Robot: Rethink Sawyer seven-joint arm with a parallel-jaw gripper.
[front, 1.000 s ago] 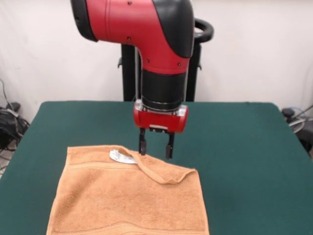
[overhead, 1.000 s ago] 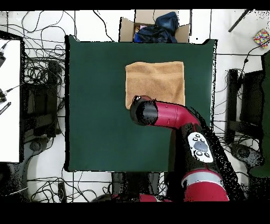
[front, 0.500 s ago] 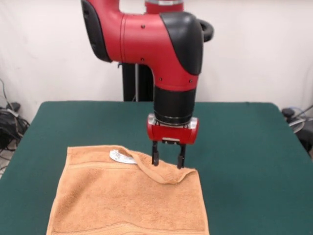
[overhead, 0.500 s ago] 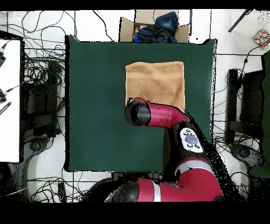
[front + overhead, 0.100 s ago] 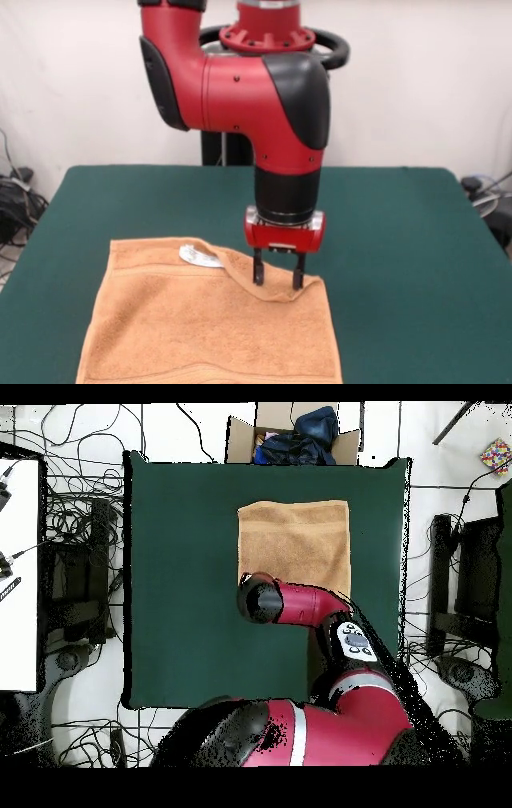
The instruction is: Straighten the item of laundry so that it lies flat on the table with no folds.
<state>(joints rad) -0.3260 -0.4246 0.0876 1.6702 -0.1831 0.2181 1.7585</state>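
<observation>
The orange-tan towel (image 5: 210, 316) lies near-centre on the green worktop (image 5: 400, 240), its far right corner folded over toward the white label (image 5: 198, 256). The hand (image 5: 277, 277), fingers apart, straddles that flap; it should pinch only the top layer. Roughly square, the towel has no clear long axis.

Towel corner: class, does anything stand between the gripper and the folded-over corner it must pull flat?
Nothing visible does. The gripper is open, its tips straddling the folded corner of the towel. The white label lies off to one side, and bare table lies beyond the fold.
</observation>
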